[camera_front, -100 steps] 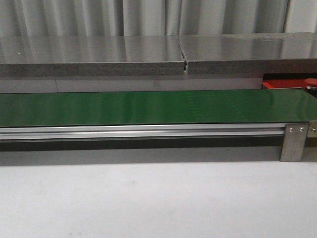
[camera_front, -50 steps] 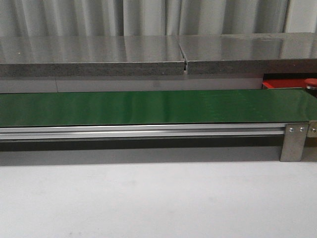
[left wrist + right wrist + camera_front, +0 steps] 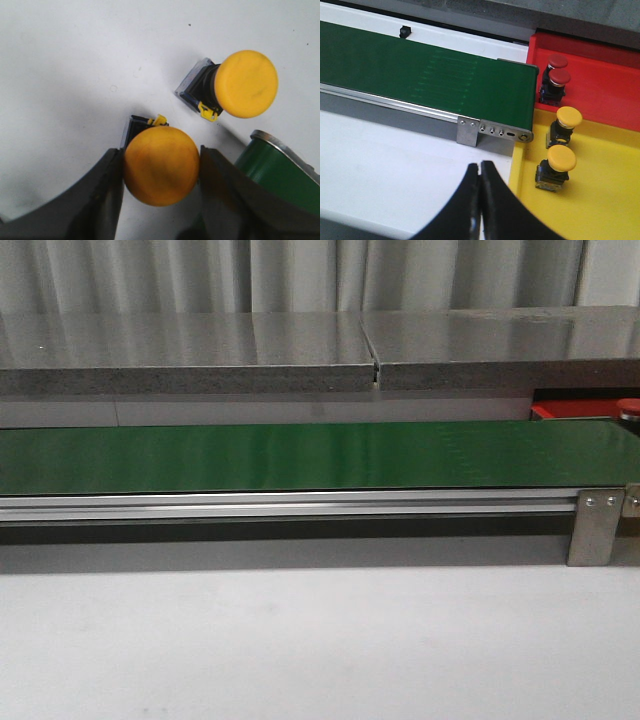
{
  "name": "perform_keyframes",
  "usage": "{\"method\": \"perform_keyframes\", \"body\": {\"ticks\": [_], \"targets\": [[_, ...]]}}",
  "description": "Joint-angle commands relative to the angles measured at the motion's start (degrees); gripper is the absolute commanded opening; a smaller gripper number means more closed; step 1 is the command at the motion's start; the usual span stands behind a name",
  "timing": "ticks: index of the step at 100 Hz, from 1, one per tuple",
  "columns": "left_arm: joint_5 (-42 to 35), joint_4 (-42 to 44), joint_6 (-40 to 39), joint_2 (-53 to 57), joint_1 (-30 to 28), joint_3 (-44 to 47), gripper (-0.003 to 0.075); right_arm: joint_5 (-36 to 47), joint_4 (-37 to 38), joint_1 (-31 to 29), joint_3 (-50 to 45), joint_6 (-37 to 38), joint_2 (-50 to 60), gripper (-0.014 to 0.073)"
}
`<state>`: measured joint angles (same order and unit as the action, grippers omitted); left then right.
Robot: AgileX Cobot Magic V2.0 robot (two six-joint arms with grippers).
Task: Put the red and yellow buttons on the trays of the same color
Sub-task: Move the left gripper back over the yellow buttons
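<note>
Legibly nothing; left jaws (image 3: 161,172) clamping yellow button (image 3: 161,166), right jaws (image 3: 480,175) closed, empty.

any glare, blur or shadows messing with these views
Front view: soft sheen streaks on the green belt and reflections on the grey slabs, otherwise sharp. Left wrist view: the tool's fingers are dark and out of focus, and the yellow button between them is slightly soft. Right wrist view: even light, the red tray and yellow tray crisp.

front cam barely catches the flat bright red tray (image 3: 570,410) and one red-capped button (image 3: 628,406), both cut off at the right edge
</note>
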<state>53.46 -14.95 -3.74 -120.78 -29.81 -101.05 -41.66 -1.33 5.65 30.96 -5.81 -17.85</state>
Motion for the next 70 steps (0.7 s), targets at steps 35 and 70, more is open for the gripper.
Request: {"method": "perform_keyframes", "body": {"ticks": [35,70], "targets": [[0.0,-0.1,2.3,17.7,0.4,4.8,0.0156,3.8,0.1,0.0,1.2,-0.7,-0.4,-0.0121],[-3.4,-1.9,4.7,24.5,4.2,16.5,0.0156,3.8,0.1,0.0,1.2,-0.7,-0.4,-0.0121]]}}
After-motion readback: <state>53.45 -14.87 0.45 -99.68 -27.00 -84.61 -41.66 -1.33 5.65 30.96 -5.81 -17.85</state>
